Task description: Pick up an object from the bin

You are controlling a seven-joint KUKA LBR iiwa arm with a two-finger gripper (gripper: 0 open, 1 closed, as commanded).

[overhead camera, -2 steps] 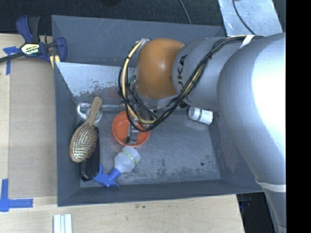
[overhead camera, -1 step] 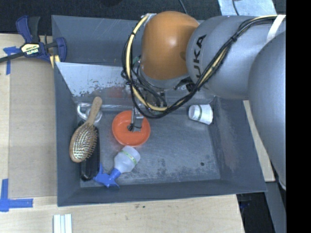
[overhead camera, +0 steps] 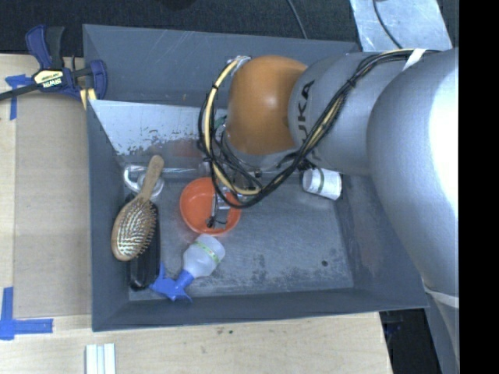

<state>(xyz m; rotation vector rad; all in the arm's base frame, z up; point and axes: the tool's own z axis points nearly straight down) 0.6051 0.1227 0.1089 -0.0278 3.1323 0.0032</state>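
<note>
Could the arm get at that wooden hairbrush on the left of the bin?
Probably yes: the hairbrush lies uncovered, and the gripper hangs over the orange bowl just beside it. The bin's left wall might crowd it.

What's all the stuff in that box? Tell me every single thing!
bin: one, grey, middle of the view
brush: one, wooden, left side of the bin
loop: one, silvery, behind the brush's handle; hard to tell what it is
black thing: one, black, front left, partly under the brush
bowl: one, orange, centre
bottle: one, pale with a blue tip, in front of the bowl
tube: one, white, right of the bowl
arm: one, grey with orange cover and cables, from the right
claw: one, dark, at the bowl
</note>
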